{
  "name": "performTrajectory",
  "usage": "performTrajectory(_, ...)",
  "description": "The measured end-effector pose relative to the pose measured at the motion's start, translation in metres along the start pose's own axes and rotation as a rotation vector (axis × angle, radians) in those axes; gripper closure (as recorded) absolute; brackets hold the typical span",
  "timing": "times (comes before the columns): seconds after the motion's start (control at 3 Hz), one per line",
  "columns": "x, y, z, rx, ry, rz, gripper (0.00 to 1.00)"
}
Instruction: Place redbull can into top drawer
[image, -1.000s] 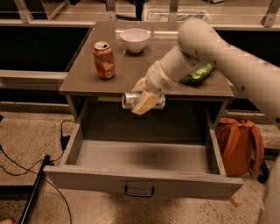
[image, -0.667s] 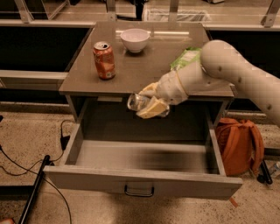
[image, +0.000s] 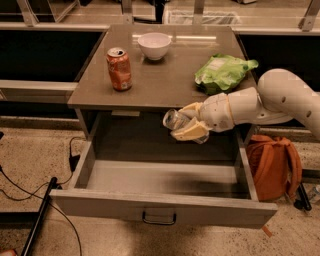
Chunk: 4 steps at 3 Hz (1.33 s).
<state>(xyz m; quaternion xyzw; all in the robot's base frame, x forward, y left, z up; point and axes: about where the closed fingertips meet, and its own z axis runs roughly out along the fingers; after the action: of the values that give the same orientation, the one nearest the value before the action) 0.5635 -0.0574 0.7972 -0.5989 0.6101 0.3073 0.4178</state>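
Observation:
The top drawer is pulled out wide, grey, with a small dark handle at the centre of its front panel. Its inside looks empty. My gripper reaches in from the right and hangs above the drawer's back half, just under the table's front edge. It is shut on the redbull can, a slim silver can held tilted on its side with its silver top pointing left. The yellowish fingers wrap the can's body and hide most of it.
On the tabletop stand an orange soda can at the left, a white bowl at the back and a green chip bag at the right. An orange backpack sits on the floor to the right. Black cables lie at the left.
The arm has swung from above the table down to the right side. The gripper with the can has moved right, staying at about the same height.

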Motion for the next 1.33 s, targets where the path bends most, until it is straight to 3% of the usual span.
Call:
performTrajectory(0.33,0.01,0.005,0.009,-0.009,0.023,0.016,1.0)
performTrajectory(1.0,0.084,0.028,0.06,-0.012,0.15,0.043,1.0)
performTrajectory(1.33,0.106,0.033,0.079,-0.036,0.213,0.071,0.82)
